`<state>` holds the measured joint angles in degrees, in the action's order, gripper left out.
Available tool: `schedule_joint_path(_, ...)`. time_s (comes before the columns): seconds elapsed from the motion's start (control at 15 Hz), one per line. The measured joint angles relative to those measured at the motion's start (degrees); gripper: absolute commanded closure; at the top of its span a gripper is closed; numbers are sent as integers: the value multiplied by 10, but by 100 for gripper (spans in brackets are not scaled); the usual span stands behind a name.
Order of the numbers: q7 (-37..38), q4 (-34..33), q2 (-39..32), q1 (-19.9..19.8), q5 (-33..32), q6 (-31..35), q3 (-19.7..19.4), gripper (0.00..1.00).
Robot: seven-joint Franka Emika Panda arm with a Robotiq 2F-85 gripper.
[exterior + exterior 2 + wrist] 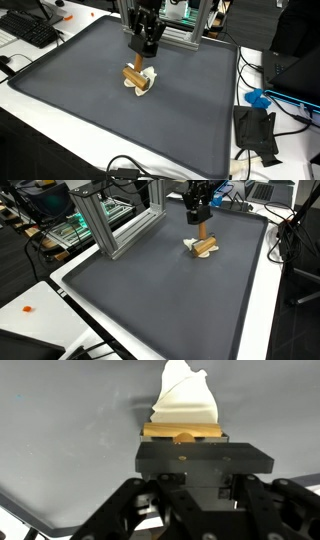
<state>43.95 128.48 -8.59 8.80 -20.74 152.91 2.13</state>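
In an exterior view, the gripper (147, 45) holds the upright handle of a wooden roller (134, 77) near the middle of a dark grey mat (70, 100). The roller's long axis slants from upper left to lower right. It lies across a piece of white dough (149, 80). Well apart from it are a keyboard (30, 30) beyond the mat's far corner, an aluminium frame (185, 33) behind the arm, and a blue object (258, 98) and a black object (255, 130) off the mat's edge.

In an exterior view from another side, the gripper (198, 212) stands directly over the wooden roller (206, 248). The roller lies slanted, with the white dough (189, 244) touching it. The aluminium frame (110, 220) stands well off on the mat (150, 300). The handle runs from the roller up into the gripper.

In the wrist view, the wooden roller (183, 432) runs straight across the picture, left to right, just past the gripper (200, 460). The white dough (185, 398) rises behind it. The jaws are closed on the roller's handle.
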Motion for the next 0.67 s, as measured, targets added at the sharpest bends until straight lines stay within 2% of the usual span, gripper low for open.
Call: schedule_joint_path(0.67, -80, -3, 29, 6, 71, -120, 28, 77)
